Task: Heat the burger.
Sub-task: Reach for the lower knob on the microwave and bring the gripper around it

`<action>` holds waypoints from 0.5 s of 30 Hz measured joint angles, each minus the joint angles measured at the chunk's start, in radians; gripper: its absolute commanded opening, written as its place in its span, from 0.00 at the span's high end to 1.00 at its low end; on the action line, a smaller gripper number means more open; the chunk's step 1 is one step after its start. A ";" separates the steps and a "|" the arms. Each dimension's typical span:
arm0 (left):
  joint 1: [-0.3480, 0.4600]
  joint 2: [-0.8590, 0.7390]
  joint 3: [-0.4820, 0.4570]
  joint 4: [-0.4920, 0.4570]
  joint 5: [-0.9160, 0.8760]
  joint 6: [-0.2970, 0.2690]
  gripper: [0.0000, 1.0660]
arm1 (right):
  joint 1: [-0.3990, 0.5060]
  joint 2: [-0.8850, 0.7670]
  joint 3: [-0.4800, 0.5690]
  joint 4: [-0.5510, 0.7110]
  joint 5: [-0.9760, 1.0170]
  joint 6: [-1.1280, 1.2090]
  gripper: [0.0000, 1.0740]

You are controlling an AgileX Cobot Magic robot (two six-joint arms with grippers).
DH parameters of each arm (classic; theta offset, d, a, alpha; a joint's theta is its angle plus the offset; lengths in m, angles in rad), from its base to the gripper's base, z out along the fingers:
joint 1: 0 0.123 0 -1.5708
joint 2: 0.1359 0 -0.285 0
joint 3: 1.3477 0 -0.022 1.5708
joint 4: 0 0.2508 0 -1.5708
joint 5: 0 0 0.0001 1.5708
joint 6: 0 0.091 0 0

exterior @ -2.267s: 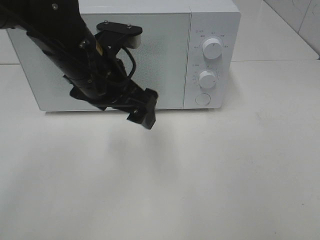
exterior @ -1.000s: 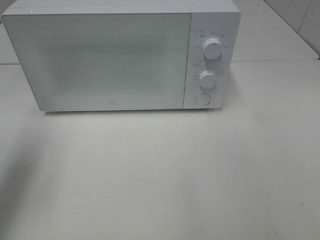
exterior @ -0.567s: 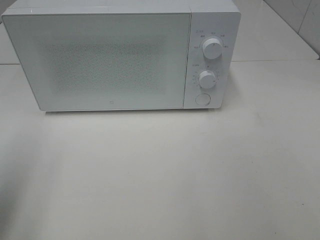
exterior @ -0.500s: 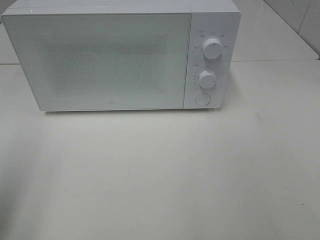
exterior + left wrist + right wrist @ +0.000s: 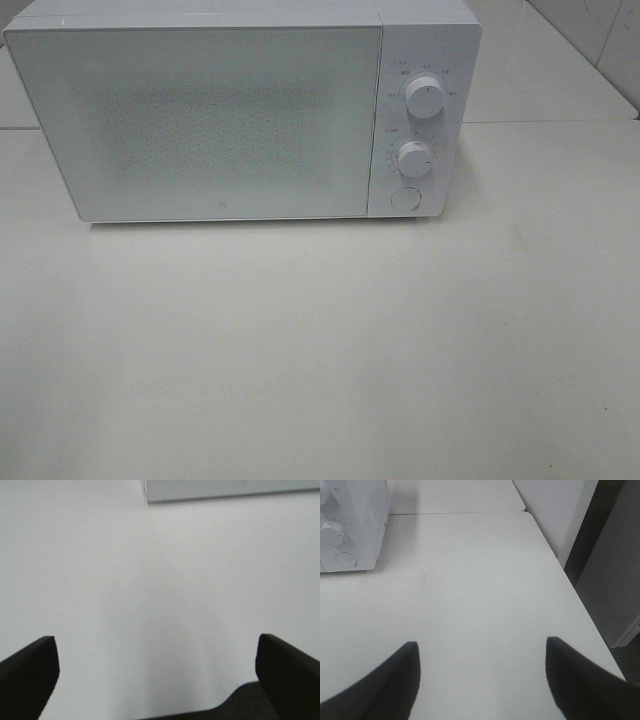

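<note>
Door shut on the boxy white microwave (image 5: 220, 120) at upper left, likely heating; left gripper (image 5: 155, 645) and right gripper (image 5: 481, 645) both gape wide, empty, parked over the white tabletop (image 5: 320, 350).

microwave (image 5: 447, 130) white | door (image 5: 215, 120) grey-speckled | table (image 5: 320, 350) white | left tool (image 5: 156, 642) black | right tool (image 5: 482, 645) black

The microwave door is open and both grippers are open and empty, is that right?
Not quite. The microwave door is shut, as the exterior high view shows. The rest holds: the left gripper and the right gripper are both open and empty.
</note>
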 measured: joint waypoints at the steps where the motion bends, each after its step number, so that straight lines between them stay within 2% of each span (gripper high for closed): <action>1: 0.000 -0.038 0.002 -0.005 -0.001 0.000 0.04 | 0.000 0.000 0.000 0.000 0.000 0.000 0.36; 7: 0.000 -0.216 0.006 -0.049 -0.004 0.000 0.04 | 0.000 0.000 0.000 0.000 0.000 0.000 0.36; 15: 0.004 -0.228 0.006 -0.060 -0.006 0.000 0.05 | 0.000 0.000 0.000 0.000 0.000 0.000 0.35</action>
